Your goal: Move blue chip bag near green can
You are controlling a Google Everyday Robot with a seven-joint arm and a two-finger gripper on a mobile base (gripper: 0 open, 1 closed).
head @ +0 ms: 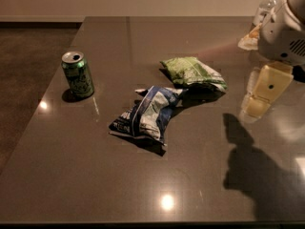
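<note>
The blue chip bag [148, 113], wrinkly dark blue and white foil, lies flat near the middle of the dark table [95, 185]. The green can [78, 74] stands upright to its left, well apart from the bag, with its silver top open. My gripper [255, 109] hangs above the table at the right edge of the view, to the right of the bag and clear of it, holding nothing that shows. Its shadow falls on the table below it.
A green and white snack bag [193, 73] lies just behind and to the right of the blue bag, touching or nearly touching it. Clear bottles stand at the far right corner. The table's left edge drops to a brown floor [28, 56].
</note>
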